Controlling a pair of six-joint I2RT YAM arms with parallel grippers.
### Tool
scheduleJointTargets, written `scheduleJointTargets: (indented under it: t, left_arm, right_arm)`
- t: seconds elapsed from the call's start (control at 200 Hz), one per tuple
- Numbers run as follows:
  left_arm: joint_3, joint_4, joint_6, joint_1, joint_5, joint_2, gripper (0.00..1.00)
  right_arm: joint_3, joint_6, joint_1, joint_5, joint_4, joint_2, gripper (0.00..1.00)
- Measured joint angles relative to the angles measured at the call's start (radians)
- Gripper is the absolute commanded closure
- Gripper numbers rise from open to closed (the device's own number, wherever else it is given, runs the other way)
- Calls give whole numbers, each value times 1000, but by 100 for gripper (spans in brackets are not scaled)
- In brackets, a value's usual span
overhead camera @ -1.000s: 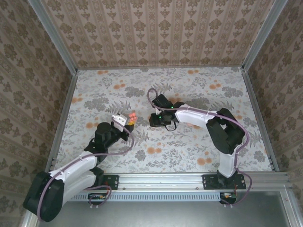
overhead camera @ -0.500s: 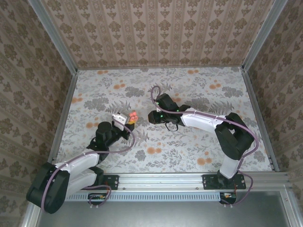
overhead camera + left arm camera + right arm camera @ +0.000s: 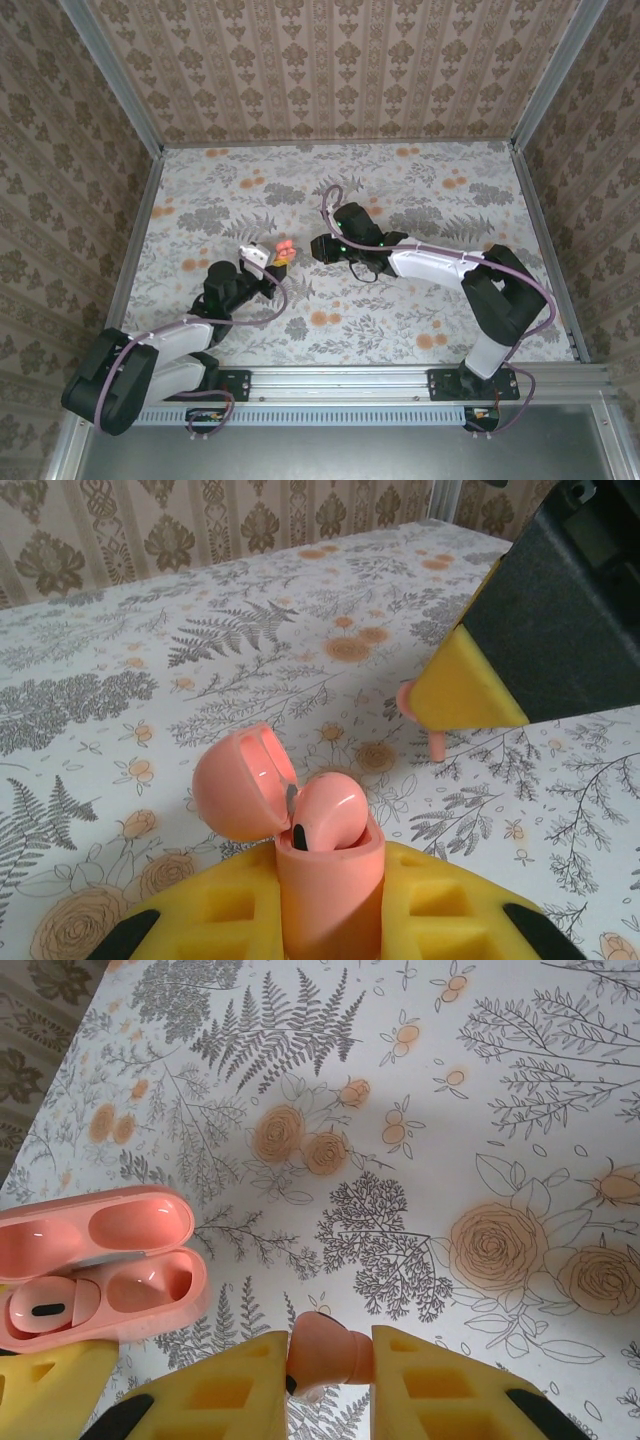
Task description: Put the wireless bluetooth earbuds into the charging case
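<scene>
Floral-print cloth covers the tabletop (image 3: 400, 180), with patterned wallpaper walls (image 3: 330, 70) around it. Vs a second ago: right hand (image 3: 320, 248) has slid left, closer to left hand (image 3: 265, 258). The left arm sits lower and more folded, and its load has barely shifted.

Left hand is clamped tight on a small coral-pink glossy plastic charging case (image 3: 330, 890), lid (image 3: 240, 785) hinged open, left of the tabletop's centre. Right hand is nearly closed, pinching a tiny coral-pink plastic earbud (image 3: 325, 1355) between its yellow fingers (image 3: 430, 1380).

Left wrist view adds a second coral-pink earbud (image 3: 330, 815) already seated in the case. It also shows the right hand's yellow fingertip just beside the case, not touching, with the pinched earbud's stem poking out below. Right wrist view shows the case from above: one well filled, the other well (image 3: 150, 1280) empty.

Top view: case is a small pink blob, earbuds can't be made out. Case base is hidden between the left hand's fingers.
</scene>
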Motion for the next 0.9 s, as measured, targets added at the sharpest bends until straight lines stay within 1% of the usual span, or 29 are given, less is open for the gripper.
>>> scheduleJointTargets:
  t: [0.26,0.505,0.69,0.9]
  left_arm:
    - [-10,54,3,0,38,0,94]
    - [-23,98,4,0,75,-3,93]
    - [-23,106,4,0,93,-40,93]
    - [-23,106,4,0,100,-94,93]
  right_arm:
    - [-64,-30,15,0,111,-35,77]
    - [-145,-68,18,-5,265,-119,77]
    - [-169,-70,22,-39,380,-136,77]
    - [-175,-64,27,-69,452,-135,77]
